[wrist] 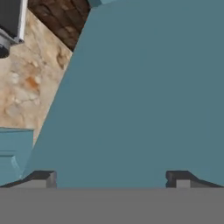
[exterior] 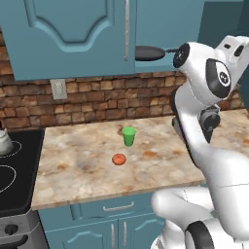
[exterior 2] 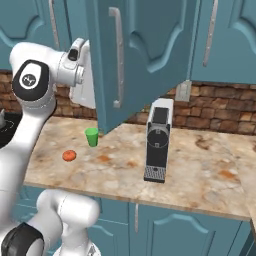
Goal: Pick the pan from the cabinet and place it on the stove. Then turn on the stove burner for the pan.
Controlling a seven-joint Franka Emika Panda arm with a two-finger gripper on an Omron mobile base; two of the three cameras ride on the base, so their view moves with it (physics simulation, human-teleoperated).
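Note:
The dark pan (exterior: 148,52) rests inside the open teal cabinet (exterior: 73,34), low on its shelf, with its thin black handle pointing right toward my arm. The cabinet's right door (exterior 2: 140,65) is swung out over the counter. My hand sits just to the left of that door, partly hidden behind it. My gripper (wrist: 111,179) is open with nothing between its two dark fingertips (wrist: 43,178), and it faces a flat teal cabinet panel (wrist: 140,96) at close range. The black stove (exterior: 14,180) with white rings lies at the far left, and its knobs (exterior: 10,228) are on the grey front.
A silver kettle (exterior: 3,142) stands on the stove. On the marble counter (exterior: 87,170) are a green cup (exterior: 129,136) and a small orange thing (exterior: 118,159). A coffee machine (exterior 2: 157,145) stands right of the open door. A brick wall lies behind.

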